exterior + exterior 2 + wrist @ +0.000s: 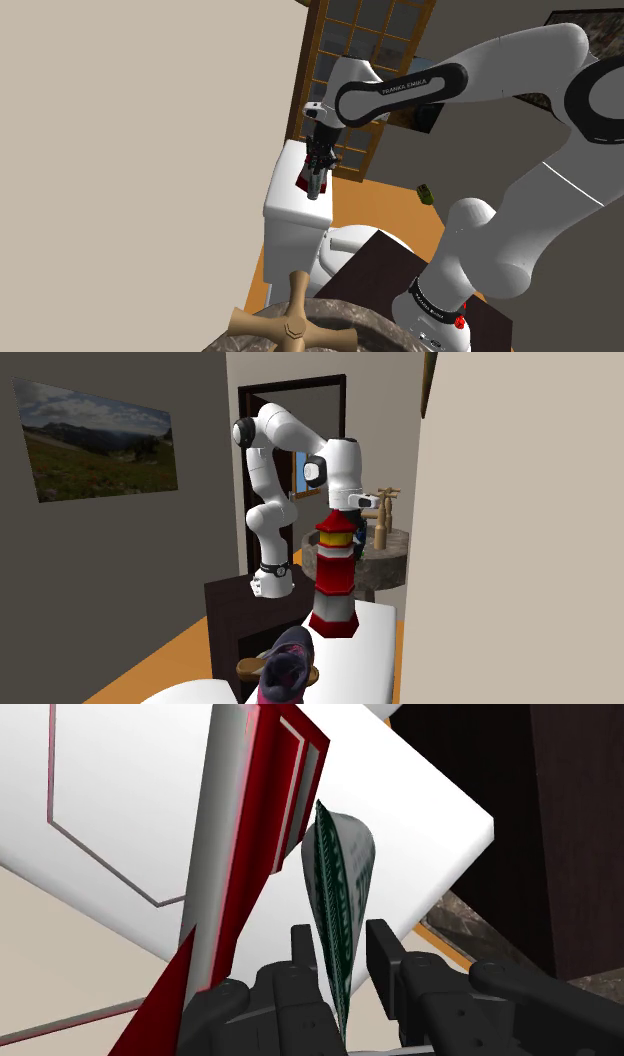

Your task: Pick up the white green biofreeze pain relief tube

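In the second exterior view, a landscape painting [95, 437] hangs on the dark wall at the left. Next comes my white arm [275, 482], rising from its dark stand [235, 614]. Past it a red and white lighthouse figure [335, 572] stands upright on the white tank lid [372, 652], with a dark shoe [285, 667] low in front of it. A wooden tap [380, 517] sits on a stone basin [388, 567] toward the right.

In the shoulder view, a beige wall [120, 150] takes the left. My gripper [318, 188] then points down at the top of the white tank. Further right, a small green object [425, 193] lies on the orange floor [385, 195].

In the wrist view, the lighthouse figure rises just beside my gripper. The white and green tube [338, 874] stands on end over the lid, close to the lighthouse and right between my fingers [303, 949]. The fingers stand apart, one on each side of the tube. A thin gap shows at one of them, so I am not clamping it.
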`<state>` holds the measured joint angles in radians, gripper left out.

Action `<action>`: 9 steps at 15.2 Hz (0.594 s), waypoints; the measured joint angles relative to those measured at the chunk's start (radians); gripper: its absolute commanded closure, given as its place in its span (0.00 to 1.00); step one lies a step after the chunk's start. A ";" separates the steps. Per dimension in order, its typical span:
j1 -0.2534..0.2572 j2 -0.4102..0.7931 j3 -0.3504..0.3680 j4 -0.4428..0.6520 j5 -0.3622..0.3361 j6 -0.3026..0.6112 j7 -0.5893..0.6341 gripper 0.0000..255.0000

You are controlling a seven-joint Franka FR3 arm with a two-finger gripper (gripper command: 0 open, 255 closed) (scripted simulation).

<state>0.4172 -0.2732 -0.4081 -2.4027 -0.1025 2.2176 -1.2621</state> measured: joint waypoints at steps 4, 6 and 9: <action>-0.002 -0.014 0.003 0.018 -0.004 -0.032 0.003 1.00; -0.002 -0.025 0.007 0.034 -0.006 -0.059 0.006 1.00; -0.004 -0.042 0.012 0.058 -0.010 -0.098 0.009 1.00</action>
<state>0.4137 -0.3148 -0.3961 -2.3445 -0.1123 2.1192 -1.2530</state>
